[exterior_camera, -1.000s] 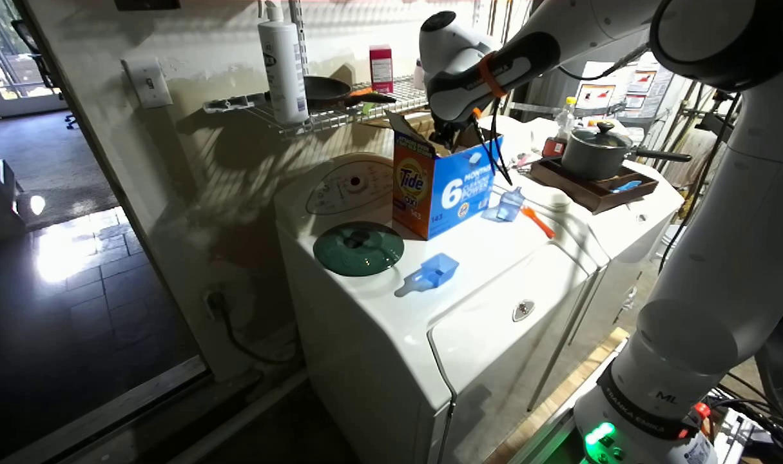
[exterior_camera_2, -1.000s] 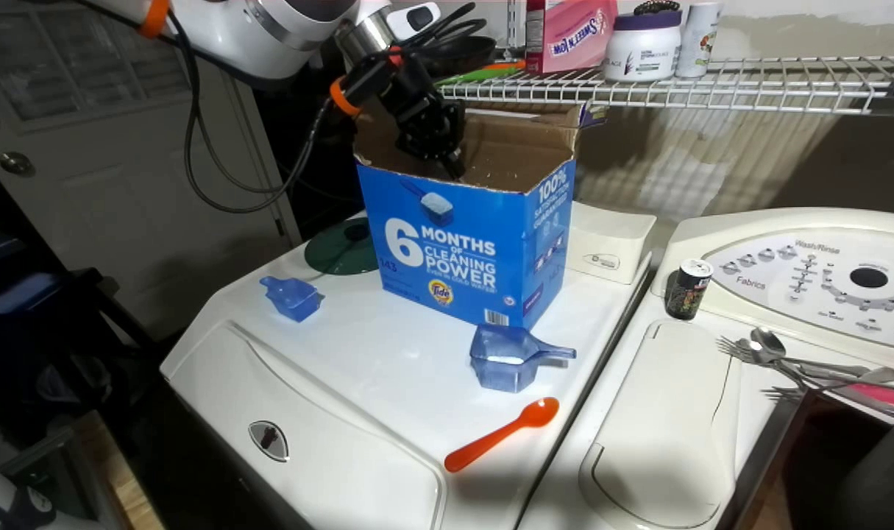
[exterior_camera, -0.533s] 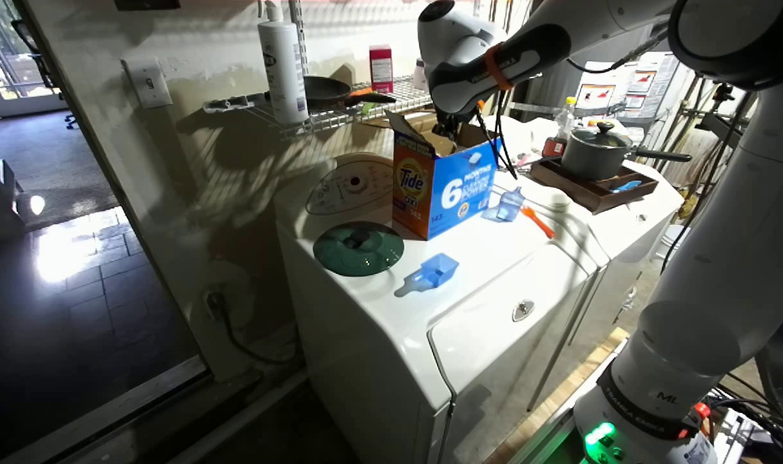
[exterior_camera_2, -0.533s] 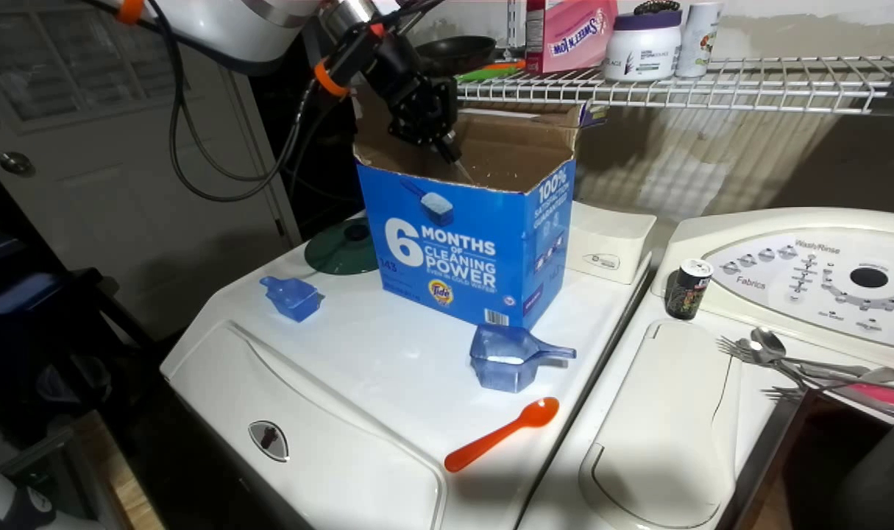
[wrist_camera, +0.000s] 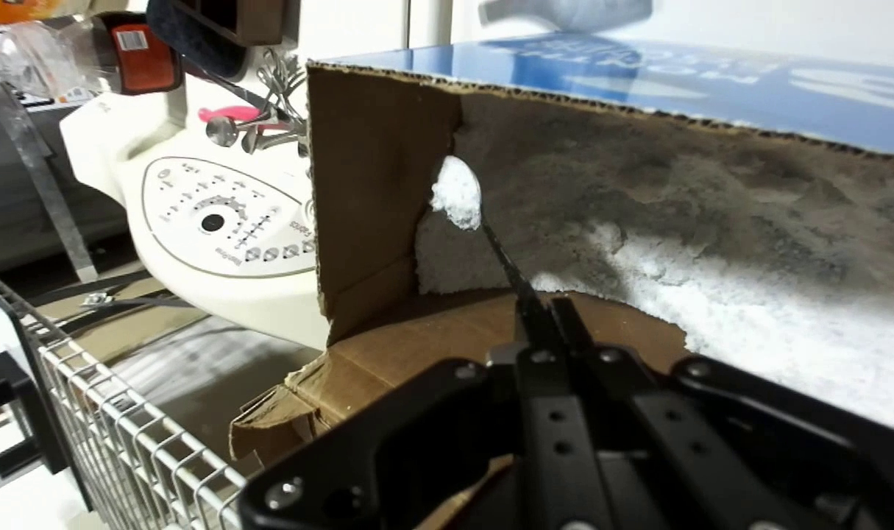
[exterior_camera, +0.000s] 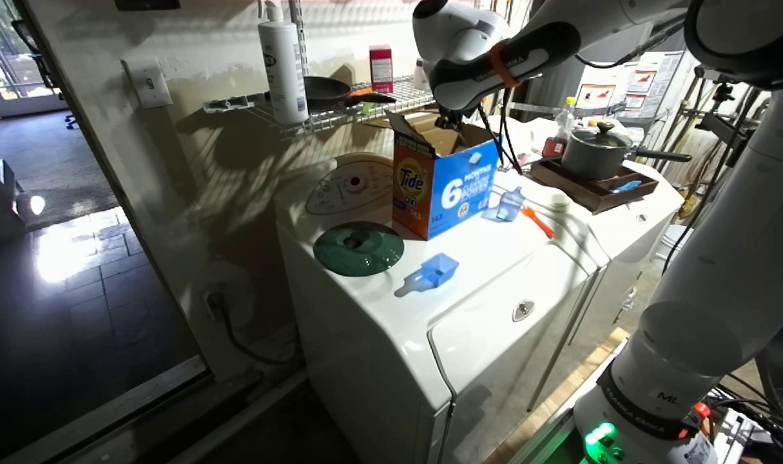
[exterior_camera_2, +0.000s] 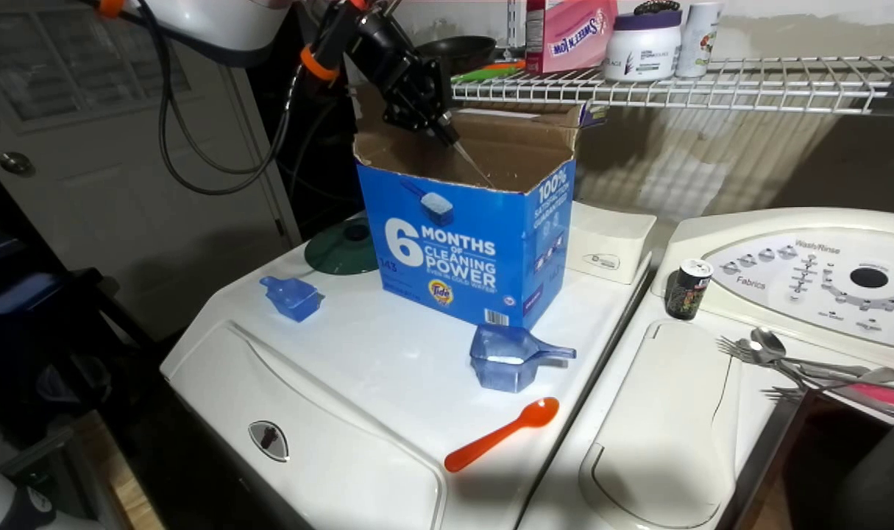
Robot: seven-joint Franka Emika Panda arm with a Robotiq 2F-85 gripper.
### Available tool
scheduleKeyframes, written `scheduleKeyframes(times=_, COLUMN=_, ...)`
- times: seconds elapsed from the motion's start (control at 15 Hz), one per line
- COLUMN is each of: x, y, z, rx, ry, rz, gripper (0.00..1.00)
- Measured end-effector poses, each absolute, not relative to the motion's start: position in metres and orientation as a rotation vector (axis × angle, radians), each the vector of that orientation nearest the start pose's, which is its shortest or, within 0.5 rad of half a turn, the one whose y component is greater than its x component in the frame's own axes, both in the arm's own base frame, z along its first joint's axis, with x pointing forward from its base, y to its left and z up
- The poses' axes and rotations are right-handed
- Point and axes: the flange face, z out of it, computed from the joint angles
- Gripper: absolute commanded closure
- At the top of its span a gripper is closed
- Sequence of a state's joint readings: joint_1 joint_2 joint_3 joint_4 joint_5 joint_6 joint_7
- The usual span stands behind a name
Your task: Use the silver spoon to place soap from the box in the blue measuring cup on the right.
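Had just raised the hand (wrist_camera: 550,316), clamped on the handle of the silver spoon (wrist_camera: 499,250), baring more shaft above the rim of the box (exterior_camera_2: 454,243); w/ soap (wrist_camera: 458,193) heaped in the bowl, prob. meant scooping done & carry next. Had yet to clear its ragged edge, w/ a side wall near the bowl (poss. spill if knocked or tilted) and the wire shelf (exterior_camera_2: 675,103) just behind, so tight that way. Had open room out front, down to the blue measuring cup (exterior_camera_2: 505,372), upright on the worktop (exterior_camera_2: 388,361) just beside the box, then the orange spoon (exterior_camera_2: 502,436) beyond.
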State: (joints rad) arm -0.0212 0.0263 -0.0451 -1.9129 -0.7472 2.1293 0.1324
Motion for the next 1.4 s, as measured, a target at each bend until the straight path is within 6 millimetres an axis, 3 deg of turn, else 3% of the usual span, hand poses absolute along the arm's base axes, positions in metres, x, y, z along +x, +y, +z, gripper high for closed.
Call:
scheduleKeyframes(times=0.93, x=0.575, y=-0.020, z=0.533, rx=2.319, ry=0.184, rz=0.289, gripper=0.99)
scheduleKeyframes(times=1.4, x=0.564, y=-0.007, z=0.546, rx=2.277, ry=0.176, rz=0.250, gripper=0.99)
